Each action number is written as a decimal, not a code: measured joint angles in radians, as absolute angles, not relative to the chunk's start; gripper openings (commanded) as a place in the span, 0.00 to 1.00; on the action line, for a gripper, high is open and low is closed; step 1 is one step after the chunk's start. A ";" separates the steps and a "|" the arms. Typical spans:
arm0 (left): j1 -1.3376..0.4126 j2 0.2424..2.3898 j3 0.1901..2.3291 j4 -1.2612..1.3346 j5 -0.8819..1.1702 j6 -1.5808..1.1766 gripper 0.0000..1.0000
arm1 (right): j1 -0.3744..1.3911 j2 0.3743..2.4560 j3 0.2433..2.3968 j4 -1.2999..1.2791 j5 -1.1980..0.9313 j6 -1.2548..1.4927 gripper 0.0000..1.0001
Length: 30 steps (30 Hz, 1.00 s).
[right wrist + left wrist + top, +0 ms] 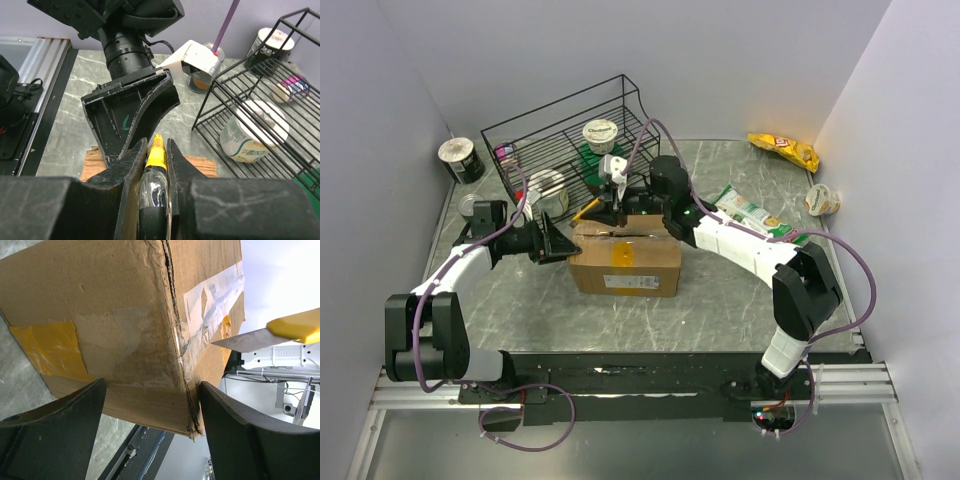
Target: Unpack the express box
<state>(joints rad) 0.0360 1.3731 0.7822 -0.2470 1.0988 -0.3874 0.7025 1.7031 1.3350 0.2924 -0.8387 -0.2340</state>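
The box [625, 262] is sitting mid-table, its long side running left to right. The left hand [555, 241], spread apart, is straddling its left end. The right hand [612, 203], clamped on a knife [588, 210], is hovering at its far top edge.

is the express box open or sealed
Shut: express box top is flat, clear tape covers its seam; right claw holds a box cutter.

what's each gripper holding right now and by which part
Right gripper holds the yellow-handled cutter by its handle. Left gripper straddles a corner of the express box; whether it clamps cannot be told.
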 measured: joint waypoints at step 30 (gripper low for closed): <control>0.038 1.373 0.778 -0.238 1.102 -0.389 0.80 | 0.733 1.695 1.322 0.229 -0.749 -0.260 0.00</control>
